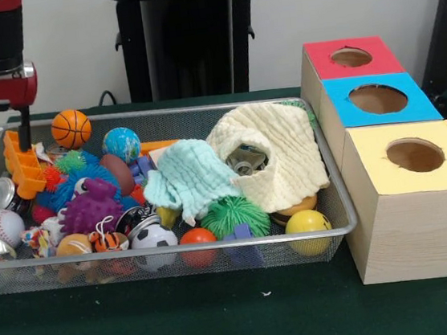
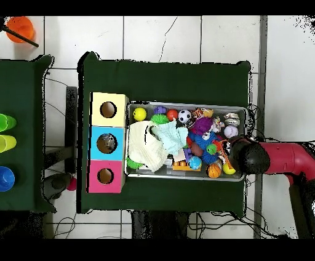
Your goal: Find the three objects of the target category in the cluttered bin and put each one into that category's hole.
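Where green table [image 1: 225, 321] ends, white tiled floor [image 2: 160, 37] shows.

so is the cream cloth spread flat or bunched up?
Bunched up. The cream cloth is heaped in folds at the basket's box end, with a hollow showing something shiny inside; the mint cloth lies beside it.

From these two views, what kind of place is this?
Likely a robot lab: tiled floor, a green-covered table holding a wire basket of toys beside three colour-topped sorting boxes, red arm overhead.
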Available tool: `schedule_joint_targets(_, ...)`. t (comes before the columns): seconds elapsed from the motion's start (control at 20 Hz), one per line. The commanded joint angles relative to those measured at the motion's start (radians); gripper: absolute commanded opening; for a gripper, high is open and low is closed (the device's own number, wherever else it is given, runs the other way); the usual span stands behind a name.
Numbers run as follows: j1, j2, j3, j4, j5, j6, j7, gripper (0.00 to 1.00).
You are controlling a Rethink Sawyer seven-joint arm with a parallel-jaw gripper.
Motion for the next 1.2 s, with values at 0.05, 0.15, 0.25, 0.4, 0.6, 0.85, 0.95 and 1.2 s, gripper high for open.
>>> schedule_joint_targets(0.05, 0.001, 0.076, -0.021, -0.042, -0.054, 0.042, -0.149, 1.0)
schedule_joint_targets(0.15, -0.001, 0.096, -0.032, -0.037, -0.029, 0.049, -0.106, 1.0)
schedule_joint_targets(0.25, -0.004, 0.106, -0.038, -0.025, 0.006, 0.069, -0.077, 1.0)
schedule_joint_targets(0.4, -0.007, 0.118, -0.038, -0.013, 0.067, 0.111, -0.045, 1.0)
schedule_joint_targets(0.6, -0.023, 0.137, -0.026, -0.004, 0.149, 0.167, -0.052, 1.0)
schedule_joint_targets(0.85, 0.008, 0.141, -0.056, -0.015, 0.142, 0.177, -0.053, 1.0)
schedule_joint_targets(0.95, 0.022, 0.144, -0.077, -0.032, 0.077, 0.155, -0.083, 1.0)
schedule_joint_targets(1.2, 0.035, 0.178, -0.111, -0.055, -0.017, 0.086, -0.098, 1.0)
